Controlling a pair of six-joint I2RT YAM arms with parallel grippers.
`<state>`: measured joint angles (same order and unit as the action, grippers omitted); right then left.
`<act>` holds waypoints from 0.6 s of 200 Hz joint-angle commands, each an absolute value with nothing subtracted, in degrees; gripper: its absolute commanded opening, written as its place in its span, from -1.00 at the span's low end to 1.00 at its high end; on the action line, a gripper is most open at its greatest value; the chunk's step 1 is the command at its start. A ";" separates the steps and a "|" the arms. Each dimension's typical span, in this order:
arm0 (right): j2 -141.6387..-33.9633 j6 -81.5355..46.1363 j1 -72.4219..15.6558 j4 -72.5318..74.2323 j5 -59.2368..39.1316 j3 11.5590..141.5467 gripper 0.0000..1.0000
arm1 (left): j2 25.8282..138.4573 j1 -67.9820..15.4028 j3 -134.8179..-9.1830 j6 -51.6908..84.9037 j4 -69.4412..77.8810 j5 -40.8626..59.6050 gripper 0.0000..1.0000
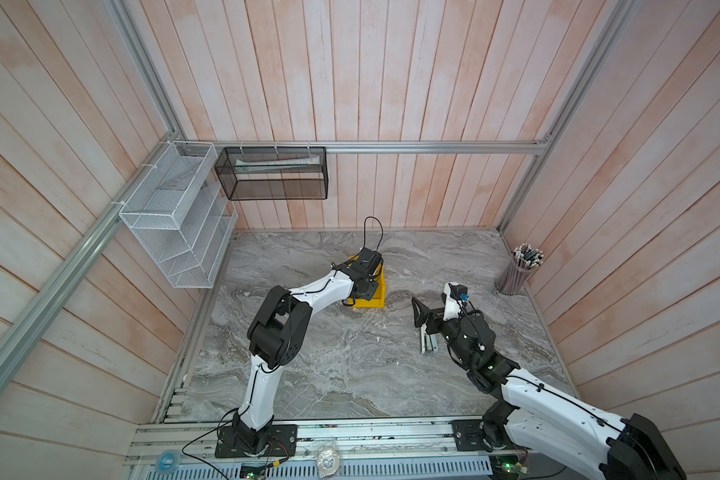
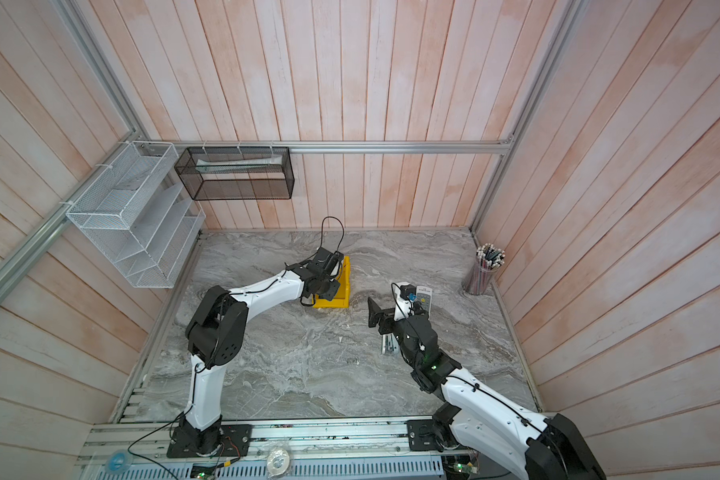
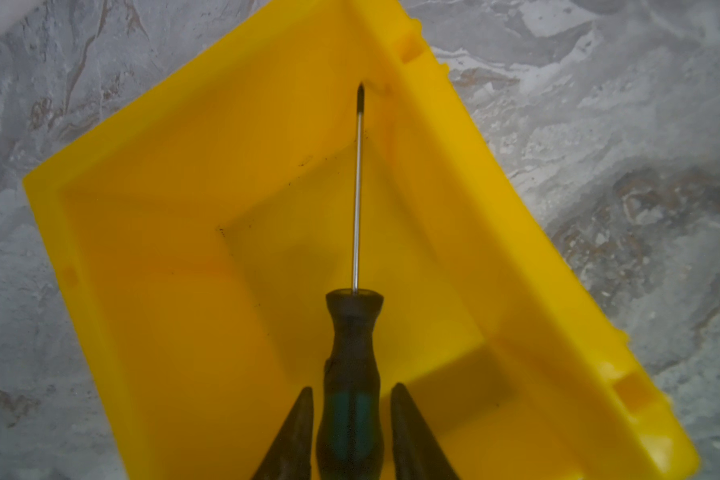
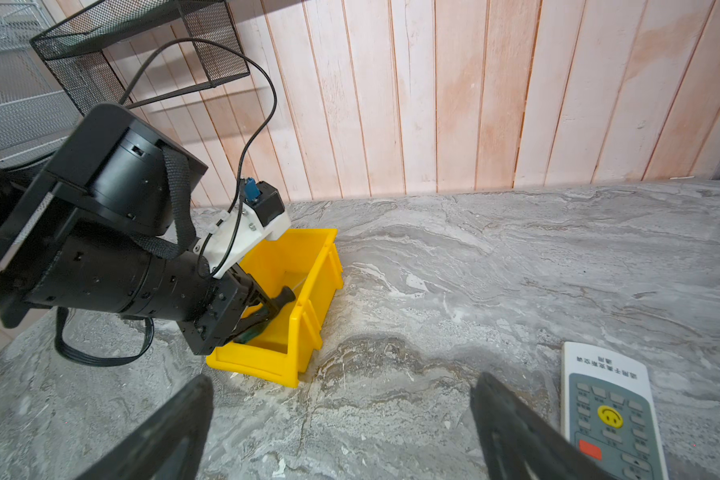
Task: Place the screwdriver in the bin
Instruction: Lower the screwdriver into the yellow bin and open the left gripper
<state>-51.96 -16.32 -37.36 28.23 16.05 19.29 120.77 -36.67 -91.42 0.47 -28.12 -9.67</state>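
Your left claw [image 3: 352,388] is down inside the bin [image 3: 142,249], and its two fingers [image 3: 296,428] stand on either side of the screwdriver [image 3: 350,353] handle. A thin strip of yellow shows between each finger and the handle, so the claw reads as released rather than clamped on the tool.

The screwdriver is in the bin. Its dark tip rests against an inner side wall close to a corner. The thin shaft runs back across the bin's floor to the green-and-black handle, which sits between the fingers. From the right wrist view the tool lies tilted, handle end higher and toward the cut-down front lip [image 4: 267,365].

In both top views the bin [image 1: 377,301] [image 2: 341,291] sits on the marbled surface [image 1: 350,365] toward the far side, a little left of the middle, mostly covered by your left wrist.

Your right claw [image 4: 341,378] is spread wide with nothing between its fingers. It hangs over bare surface, right of the bin and apart from it. A white remote control [image 4: 612,415] lies on the surface just beside it, and in a top view a white-grey bar [image 1: 428,343] lies under the right wrist. A cup of pencils [image 1: 516,274] stands at the far right edge.
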 commanded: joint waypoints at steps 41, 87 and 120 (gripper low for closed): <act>-51.94 -16.34 -37.20 27.47 17.14 20.25 0.97 | 119.90 -36.90 -90.26 0.61 -27.16 -10.06 -0.13; -52.29 -16.61 -37.18 27.31 16.35 20.39 0.96 | 115.52 -37.00 -89.29 1.40 -25.53 -10.20 0.21; -52.54 -16.93 -37.23 28.08 15.26 20.13 0.97 | 108.77 -36.95 -86.25 1.63 -22.23 -10.29 0.87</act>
<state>-52.07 -16.36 -37.36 28.25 15.73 19.29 115.24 -36.82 -88.16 1.63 -26.22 -9.74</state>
